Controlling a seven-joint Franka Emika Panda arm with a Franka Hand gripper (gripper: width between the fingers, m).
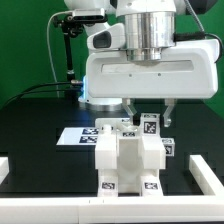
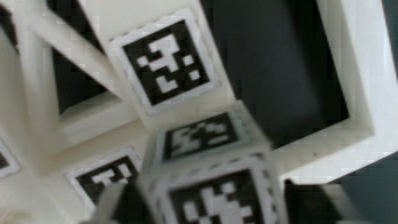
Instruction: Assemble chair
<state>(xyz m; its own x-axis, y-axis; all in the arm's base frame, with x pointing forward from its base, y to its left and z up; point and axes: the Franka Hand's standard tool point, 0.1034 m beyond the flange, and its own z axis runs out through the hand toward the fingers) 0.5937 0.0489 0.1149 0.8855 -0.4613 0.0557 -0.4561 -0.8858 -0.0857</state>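
The partly built white chair (image 1: 128, 158) stands at the middle of the black table, with square tags on its front blocks. A small tagged white part (image 1: 150, 125) rises at its back right. My gripper (image 1: 150, 114) hangs straight above that part, and its grey fingers (image 1: 131, 106) stand on either side with a small gap on each side, so it looks open. In the wrist view tagged white chair parts (image 2: 169, 65) fill the picture very close up, with a tagged block (image 2: 217, 190) nearest. The fingers show at the bottom edge there.
The marker board (image 1: 78, 135) lies flat behind the chair, toward the exterior view's left. White rails (image 1: 100, 207) border the table at the front and at both sides. A black stand (image 1: 66, 50) rises at the back left.
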